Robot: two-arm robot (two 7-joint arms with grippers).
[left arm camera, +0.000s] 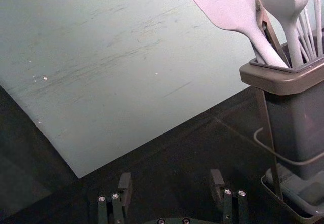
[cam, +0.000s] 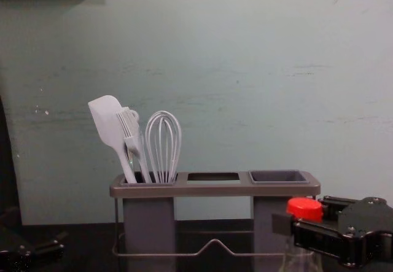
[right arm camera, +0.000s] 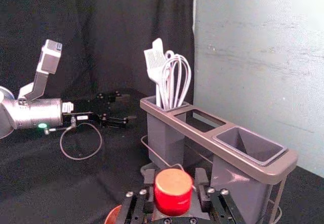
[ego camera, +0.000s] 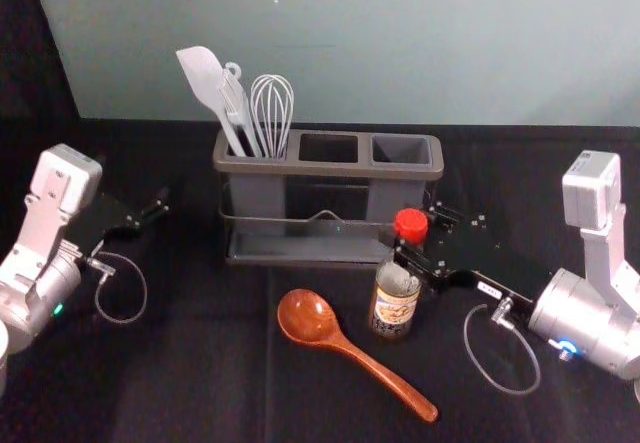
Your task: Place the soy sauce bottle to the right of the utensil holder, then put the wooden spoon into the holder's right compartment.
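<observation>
Right gripper [ego camera: 414, 231] before holder [ego camera: 330, 168], jaws apparently pinching bottle [ego camera: 393, 308]; left gripper [ego camera: 152, 203] left of holder, jaws spread.

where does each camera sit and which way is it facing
Head: on the head, facing forward-down at the utensil holder; left arm, right arm show.
Left wrist: faces the wall and holder's left end; left gripper shows.
Right wrist: looks past the right gripper to the holder, left arm beyond.
Chest: low, facing forward; both grippers show.
Head and chest share the red cap.
</observation>
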